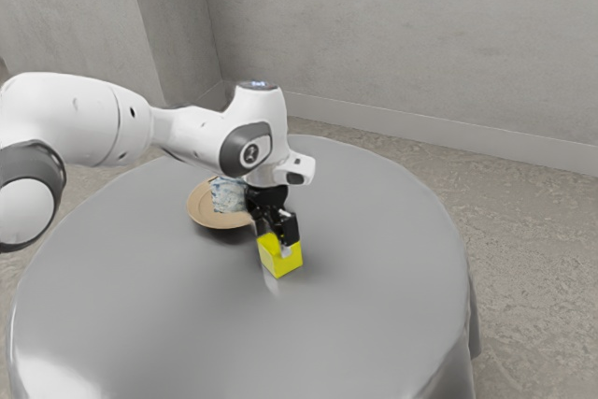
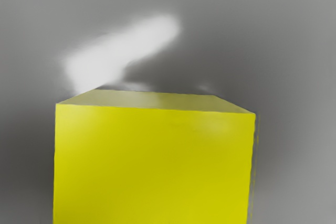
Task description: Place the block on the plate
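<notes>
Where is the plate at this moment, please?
The plate is on the round table, to the exterior view's left of the yellow block and farther back, under a bluish-white item.

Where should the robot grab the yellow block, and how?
Probably by two opposite upright sides, near their middles, with the claw coming from above. The yellow block is boxy, with straight edges and flat sides that should pinch evenly. It has no handle to use.

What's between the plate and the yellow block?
Bare grey tabletop between plate and block, in the exterior view; the gripper hides part of it.
</notes>
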Motion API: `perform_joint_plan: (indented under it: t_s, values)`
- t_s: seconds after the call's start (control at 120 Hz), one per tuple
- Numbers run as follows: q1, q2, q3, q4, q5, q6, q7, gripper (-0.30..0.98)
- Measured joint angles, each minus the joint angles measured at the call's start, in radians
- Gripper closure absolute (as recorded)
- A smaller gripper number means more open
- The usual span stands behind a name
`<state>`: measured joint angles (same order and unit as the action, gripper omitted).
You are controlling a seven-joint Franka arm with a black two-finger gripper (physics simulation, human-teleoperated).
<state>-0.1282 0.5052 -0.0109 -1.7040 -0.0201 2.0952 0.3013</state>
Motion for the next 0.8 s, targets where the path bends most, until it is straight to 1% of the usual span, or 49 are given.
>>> perform_joint_plan:
  t_s: [0.442,0.8]
  values:
    - [0.002,0.076,-0.003,0.052,-0.009,0.004,0.049,0.0]
    - [0.004,0.089,0.0,0.05,-0.031,0.01,0.068,0.0]
